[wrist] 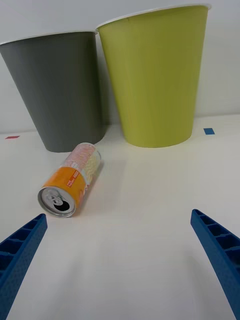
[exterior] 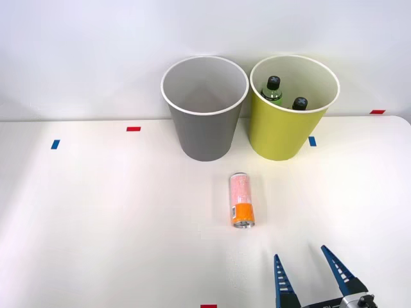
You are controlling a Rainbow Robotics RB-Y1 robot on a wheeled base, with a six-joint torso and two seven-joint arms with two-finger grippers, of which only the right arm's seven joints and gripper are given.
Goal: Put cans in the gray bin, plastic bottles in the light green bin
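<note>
A slim pale pink can point(exterior: 241, 199) point(wrist: 71, 179) with an orange band lies on its side on the white table, its silver top end facing me. Behind it stand the gray bin point(exterior: 204, 106) point(wrist: 60, 90) and, to its right, the light green bin point(exterior: 292, 107) point(wrist: 155, 76). Two plastic bottles with black caps point(exterior: 273, 87) point(exterior: 299, 103) stand inside the light green bin. My right gripper point(exterior: 300, 262) point(wrist: 118, 227) is open near the table's front edge, to the right of the can and short of it, with nothing between its fingers.
Small blue point(exterior: 55, 144) point(exterior: 312, 141) and red point(exterior: 133, 129) point(exterior: 377, 111) tape marks dot the table. A white wall rises right behind the bins. Bare tabletop point(exterior: 103, 218) spreads to the left of the can.
</note>
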